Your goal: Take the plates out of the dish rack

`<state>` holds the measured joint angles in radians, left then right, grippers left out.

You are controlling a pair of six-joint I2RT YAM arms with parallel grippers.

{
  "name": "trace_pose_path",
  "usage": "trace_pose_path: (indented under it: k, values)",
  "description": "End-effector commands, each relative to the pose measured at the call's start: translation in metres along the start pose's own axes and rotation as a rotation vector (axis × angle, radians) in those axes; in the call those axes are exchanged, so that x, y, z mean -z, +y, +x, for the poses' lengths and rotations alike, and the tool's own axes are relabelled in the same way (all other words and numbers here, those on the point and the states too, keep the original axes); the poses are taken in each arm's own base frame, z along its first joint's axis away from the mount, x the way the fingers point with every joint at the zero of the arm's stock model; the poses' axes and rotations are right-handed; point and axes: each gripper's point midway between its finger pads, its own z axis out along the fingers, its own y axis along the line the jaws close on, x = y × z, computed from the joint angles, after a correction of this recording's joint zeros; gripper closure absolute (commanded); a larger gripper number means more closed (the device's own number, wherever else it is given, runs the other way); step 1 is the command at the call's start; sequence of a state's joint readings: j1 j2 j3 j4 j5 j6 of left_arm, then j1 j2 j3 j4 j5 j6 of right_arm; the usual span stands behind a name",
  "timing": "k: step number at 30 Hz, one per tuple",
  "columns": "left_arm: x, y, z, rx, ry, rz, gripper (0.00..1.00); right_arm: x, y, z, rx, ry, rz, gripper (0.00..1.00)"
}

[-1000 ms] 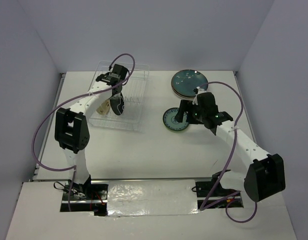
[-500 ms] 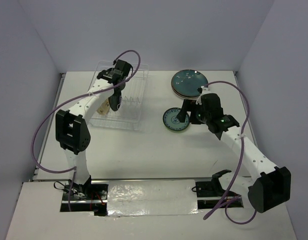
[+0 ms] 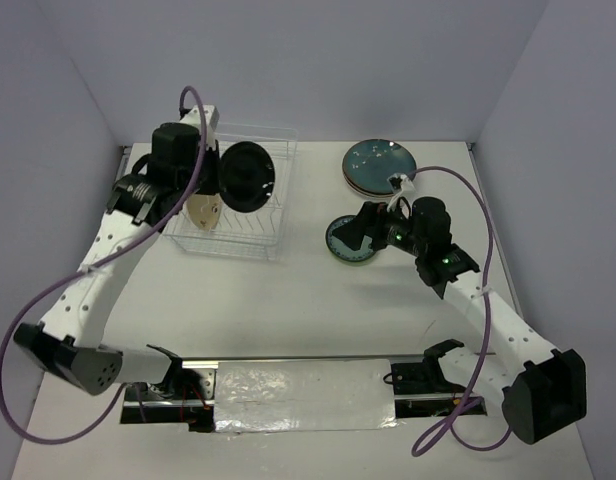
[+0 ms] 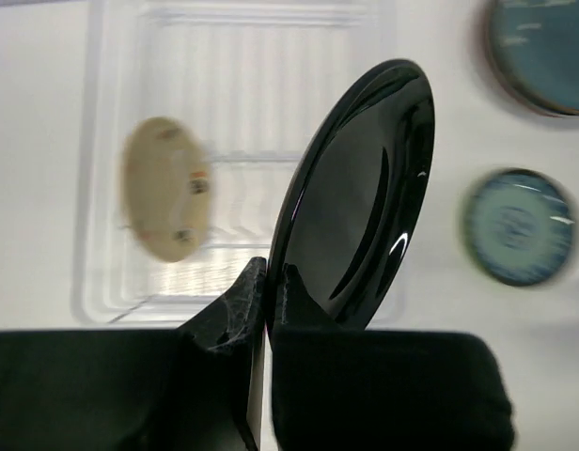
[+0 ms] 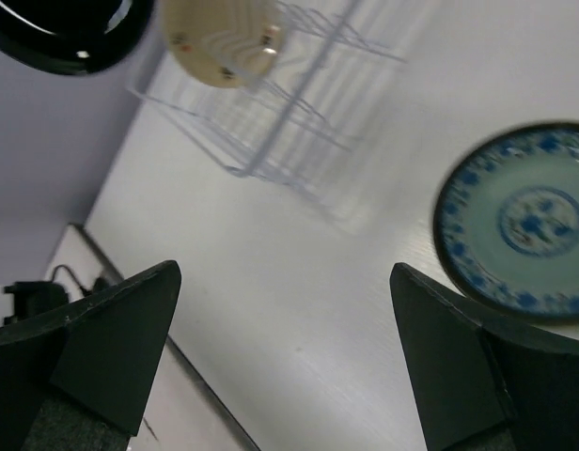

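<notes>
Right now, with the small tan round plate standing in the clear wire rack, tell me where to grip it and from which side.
Take the small tan round plate by its upper rim, coming from above, one pincer finger on each face. It stands on edge, leaning in the clear wire rack, so only that rim looks free; the rack's raised sides likely block a sideways approach.
</notes>
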<state>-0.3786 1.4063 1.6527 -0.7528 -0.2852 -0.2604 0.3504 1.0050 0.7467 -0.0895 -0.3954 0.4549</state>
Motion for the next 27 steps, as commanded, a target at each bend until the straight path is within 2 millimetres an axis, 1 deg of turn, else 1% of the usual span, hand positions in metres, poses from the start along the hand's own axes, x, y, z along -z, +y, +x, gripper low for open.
trace_pose_path:
  k: [1, 2, 3, 4, 5, 6, 7, 8, 9, 10, 12, 13, 14, 17, 18, 19, 20, 21, 22, 23, 24, 25, 26, 27]
  values:
    - [0.022, -0.071, -0.008, 0.114, -0.076, 0.409, 1.00, 0.009, 0.066, -0.032, 0.090, -0.127, -0.325, 0.00]
    - [0.027, -0.079, -0.007, 0.141, -0.079, 0.461, 1.00, 0.009, 0.071, -0.038, 0.101, -0.150, -0.354, 0.00]
    - [0.029, -0.091, 0.006, 0.148, -0.050, 0.535, 1.00, 0.010, 0.076, -0.036, 0.094, -0.138, -0.388, 0.00]
    - [0.041, -0.098, -0.005, 0.166, -0.100, 0.597, 1.00, 0.010, 0.078, -0.034, 0.091, -0.135, -0.409, 0.00]
    - [0.046, -0.104, -0.004, 0.173, -0.105, 0.640, 1.00, 0.011, 0.084, -0.039, 0.106, -0.163, -0.445, 0.01]
    - [0.049, -0.110, 0.002, 0.178, -0.092, 0.684, 1.00, 0.011, 0.086, -0.035, 0.080, -0.151, -0.468, 0.02]
    - [0.057, -0.115, -0.004, 0.191, -0.119, 0.726, 1.00, 0.011, 0.088, -0.035, 0.077, -0.156, -0.481, 0.02]
    - [0.058, -0.118, 0.000, 0.191, -0.110, 0.753, 1.00, 0.010, 0.090, -0.037, 0.070, -0.163, -0.497, 0.04]
    - [0.066, -0.124, 0.002, 0.186, -0.102, 0.805, 1.00, 0.009, 0.090, -0.037, 0.063, -0.163, -0.497, 0.05]
    - [0.069, -0.128, 0.000, 0.189, -0.110, 0.835, 1.00, 0.008, 0.089, -0.038, 0.062, -0.169, -0.497, 0.06]
    - [0.071, -0.133, 0.009, 0.191, -0.090, 0.876, 1.00, 0.005, 0.086, -0.038, 0.052, -0.169, -0.487, 0.13]
    - [0.076, -0.135, 0.010, 0.189, -0.090, 0.900, 1.00, 0.003, 0.084, -0.039, 0.046, -0.178, -0.472, 0.20]
    - [0.074, -0.136, 0.015, 0.185, -0.082, 0.907, 1.00, 0.001, 0.081, -0.039, 0.039, -0.177, -0.458, 0.31]
    - [0.070, -0.136, 0.026, 0.181, -0.059, 0.904, 1.00, -0.005, 0.074, -0.039, 0.023, -0.175, -0.424, 0.38]
    - [0.069, -0.137, 0.027, 0.180, -0.060, 0.910, 1.00, -0.007, 0.072, -0.038, 0.018, -0.170, -0.417, 0.43]
    - [0.067, -0.138, 0.029, 0.180, -0.052, 0.913, 1.00, -0.008, 0.072, -0.039, 0.017, -0.171, -0.418, 0.51]
    - [0.064, -0.137, 0.032, 0.182, -0.043, 0.910, 0.96, -0.008, 0.072, -0.039, 0.014, -0.170, -0.420, 0.72]
    - [0.062, -0.137, 0.034, 0.181, -0.036, 0.906, 0.88, -0.008, 0.072, -0.040, 0.010, -0.174, -0.419, 0.87]
    - [0.058, -0.137, 0.036, 0.182, -0.024, 0.898, 0.81, -0.009, 0.070, -0.040, 0.001, -0.173, -0.406, 0.92]
    - [0.055, -0.136, 0.037, 0.182, -0.019, 0.883, 0.60, -0.009, 0.068, -0.041, -0.002, -0.183, -0.390, 0.93]
    - [0.049, -0.134, 0.041, 0.186, 0.002, 0.862, 0.49, -0.009, 0.066, -0.042, -0.007, -0.186, -0.382, 0.94]
    - [0.046, -0.133, 0.042, 0.187, 0.007, 0.842, 0.30, -0.010, 0.063, -0.041, -0.018, -0.183, -0.362, 0.94]
    - [0.038, -0.126, 0.040, 0.196, -0.002, 0.781, 0.29, -0.012, 0.057, -0.044, -0.039, -0.195, -0.330, 1.00]
    - [0.034, -0.121, 0.045, 0.192, 0.018, 0.744, 0.29, -0.014, 0.049, -0.041, -0.067, -0.181, -0.297, 1.00]
